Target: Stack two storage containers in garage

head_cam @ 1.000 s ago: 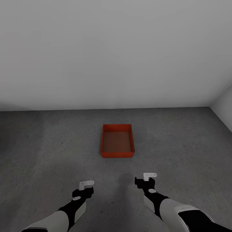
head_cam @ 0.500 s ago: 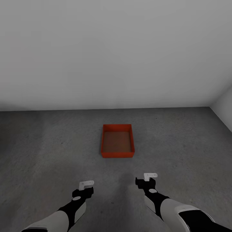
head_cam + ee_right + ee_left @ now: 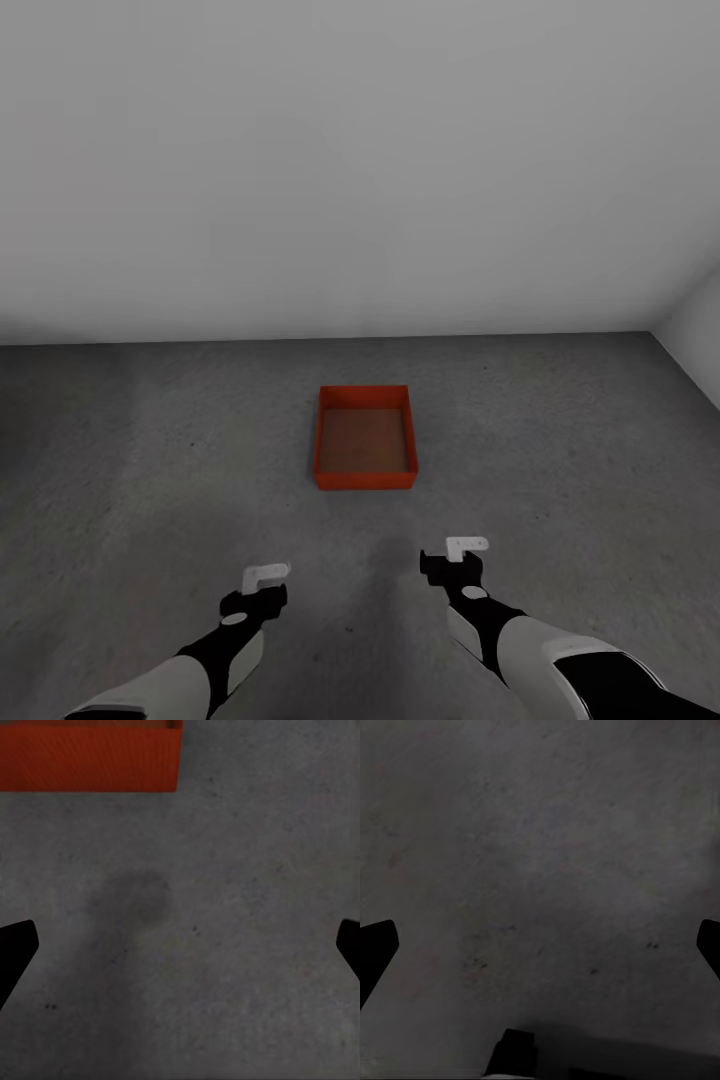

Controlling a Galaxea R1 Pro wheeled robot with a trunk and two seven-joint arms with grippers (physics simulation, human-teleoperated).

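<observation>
You have one storage container (image 3: 364,437) sitting on the floor (image 3: 150,450) of the garage, at about 12 o'clock from you, near the pale grey wall (image 3: 360,160), with its open side up and nothing inside. In the right wrist view its near red wall (image 3: 90,756) is seen at the top left, well beyond the fingers. The left gripper (image 3: 262,582) hangs low at about 7 o'clock and the right gripper (image 3: 457,556) at about 5 o'clock, both well apart from the box. In each wrist view the two dark fingertips stand at the opposite edges, so both tools are spread wide and carry nothing. I judge that the first half of the work is done and the step in hand is to go for the second container, which I cannot find in these pictures. To do this well, pull the arms in before you turn the base, so no finger pushes the box. Remember where this container stands, square to the wall, because you must come back from the same side and lower the other one straight onto its rim.
</observation>
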